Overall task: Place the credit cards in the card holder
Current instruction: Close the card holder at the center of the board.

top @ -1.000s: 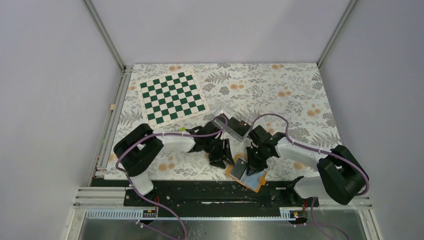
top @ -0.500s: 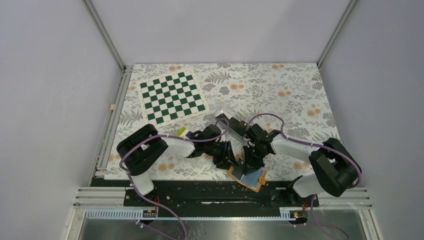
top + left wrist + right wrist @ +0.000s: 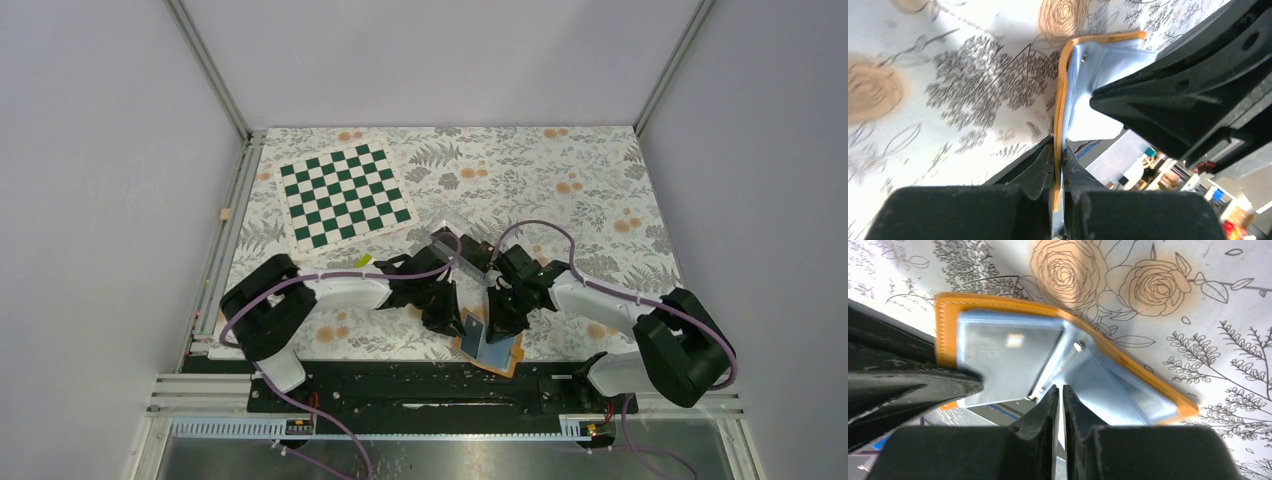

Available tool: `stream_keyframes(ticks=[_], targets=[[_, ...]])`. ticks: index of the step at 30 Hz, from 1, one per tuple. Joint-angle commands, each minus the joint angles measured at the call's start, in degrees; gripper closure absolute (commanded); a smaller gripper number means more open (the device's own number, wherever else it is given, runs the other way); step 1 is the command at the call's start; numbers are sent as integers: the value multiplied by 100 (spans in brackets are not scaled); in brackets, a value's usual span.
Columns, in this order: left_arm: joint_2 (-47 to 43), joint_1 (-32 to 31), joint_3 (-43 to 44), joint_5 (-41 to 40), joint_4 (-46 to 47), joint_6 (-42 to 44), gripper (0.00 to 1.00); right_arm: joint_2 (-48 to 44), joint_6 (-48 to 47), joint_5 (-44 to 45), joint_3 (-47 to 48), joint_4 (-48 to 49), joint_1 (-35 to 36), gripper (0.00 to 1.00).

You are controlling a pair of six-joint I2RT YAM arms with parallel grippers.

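The card holder, an orange wallet with light blue pockets, lies open at the table's near edge, its left half lifted. My left gripper is shut on that half's orange edge. A glossy dark credit card lies on the left half, seemingly in its pocket, and appears in the top view as a dark card. My right gripper points at the wallet's fold near the snap button. Its jaws stand almost together with a thin slit. Whether it pinches anything I cannot tell.
A clear plastic box stands just behind both grippers. A green and white chessboard lies at the back left. A small yellow-green item rests by the left arm. The black base rail runs right below the wallet.
The left gripper has shut on the wallet's left edge and lifted that half. The right gripper has stayed over the wallet's fold, and the card now sits closer against the left half.
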Motion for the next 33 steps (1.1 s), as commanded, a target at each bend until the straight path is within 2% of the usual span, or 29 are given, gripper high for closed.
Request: stream_keyframes(ticks=[1,7,11,18,24,28,29,33], targets=[[-811,69,163,-1050,-1168,313,100,-320,-82,75,245,-83,33,86],[-1569,258,214,-1963,-2314,349,100,127,-116,-246,279,172,43,85],[-1628,267,595,-2525,-3191,543,100,414,-122,-249,380,277,41,85],[-691,103,1530,-2915,-4234,932,100,749,-108,-247,566,539,38,85],[321,-206,2673,-3657,-5343,1069,100,904,23,-391,627,716,41,85],[571,-361,2981,-3433,-5238,1098,100,828,32,-386,578,697,33,84],[580,-379,2976,-3258,-5080,1103,98,794,55,-391,558,692,34,84],[478,-394,2618,-2255,-4102,1018,69,681,116,-405,496,681,36,84]])
